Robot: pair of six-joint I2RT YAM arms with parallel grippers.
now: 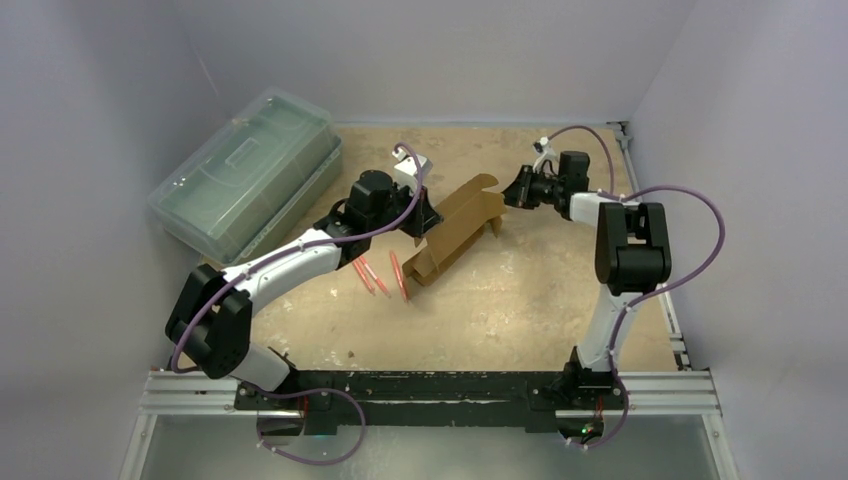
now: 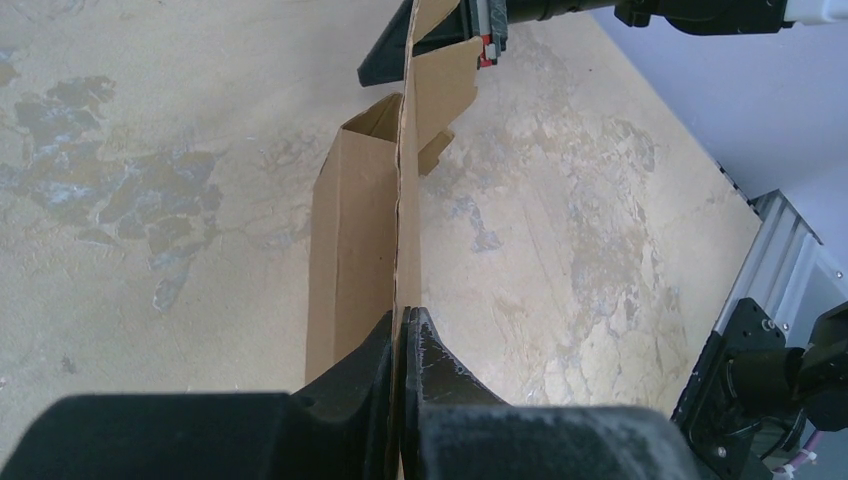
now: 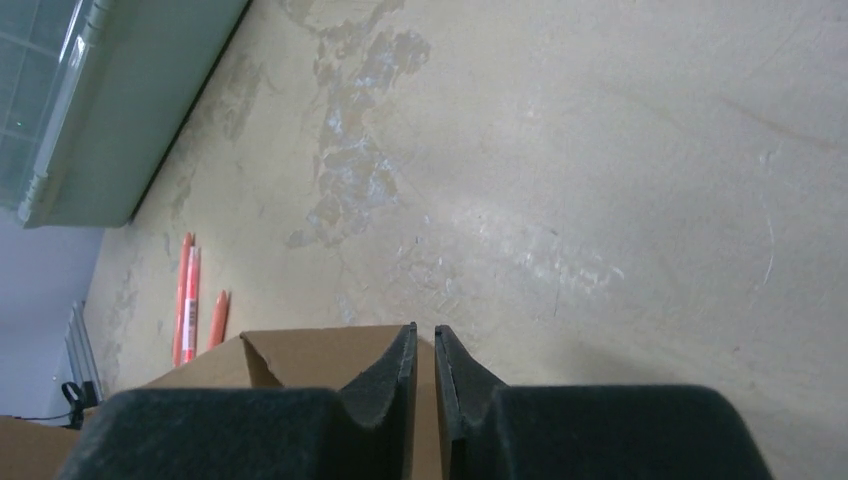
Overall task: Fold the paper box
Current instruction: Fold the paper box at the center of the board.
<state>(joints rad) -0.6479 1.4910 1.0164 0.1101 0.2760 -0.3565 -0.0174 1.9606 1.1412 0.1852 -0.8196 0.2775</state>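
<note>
One paper box [image 1: 460,225], one green plastic case [image 1: 245,170], three orange sticks [image 3: 190,300], two arms [image 1: 270,265] [image 1: 625,240].

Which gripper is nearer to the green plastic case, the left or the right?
Left. The left gripper clamps the paper box on the side facing the green case; the right gripper is at the box's opposite end, farther away.

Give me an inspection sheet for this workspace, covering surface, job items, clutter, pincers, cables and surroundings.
Surface: beige table, stained and scuffed.
Job's things: paper box, partly folded, held by the left arm.
Clutter: green case at far left; orange pens beside the box.
Grippers: left pincer shut on the box's near edge; right pincer opening at its far flap.
Cables: purple cables looped along both arms.
Surroundings: grey walls; metal rail at near edge.
</note>
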